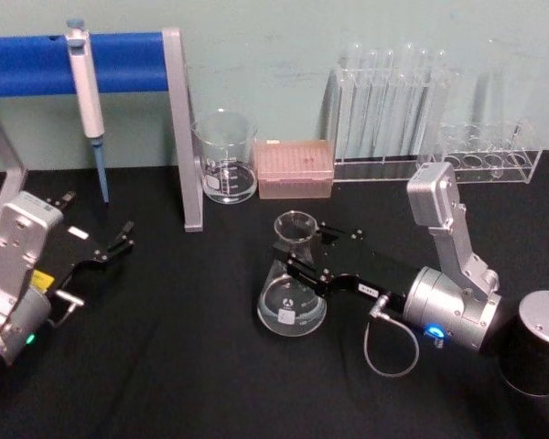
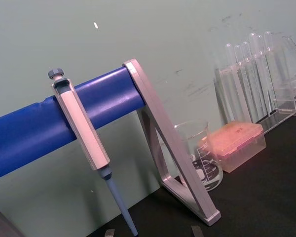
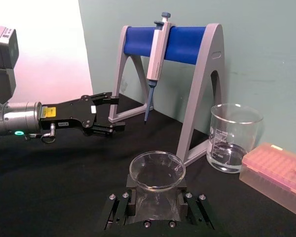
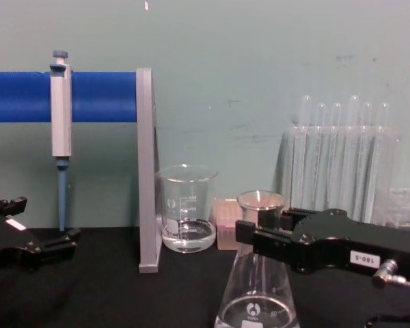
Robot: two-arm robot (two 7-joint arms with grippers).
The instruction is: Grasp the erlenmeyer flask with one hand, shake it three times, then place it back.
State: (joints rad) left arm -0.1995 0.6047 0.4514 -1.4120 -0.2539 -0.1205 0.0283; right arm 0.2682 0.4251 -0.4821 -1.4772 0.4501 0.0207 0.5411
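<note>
Right hand (image 1: 302,253) is clamped on the neck of the erlenmeyer flask (image 1: 291,306), whose base is held off the tabletop (image 1: 183,366), front-centre. Left hand (image 1: 119,240) idles spread at far left. Keep it clear, hold under the rim, shake short: the beaker (image 1: 225,157) stands near behind.

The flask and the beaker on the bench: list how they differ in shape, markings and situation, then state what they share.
The flask is a cone with a narrow neck; the beaker is straight-walled. The beaker has printed graduations; none are visible on the flask's wall. The right gripper is round the flask's neck; the beaker stands free beside the stand. Both are clear glass and upright.
</note>
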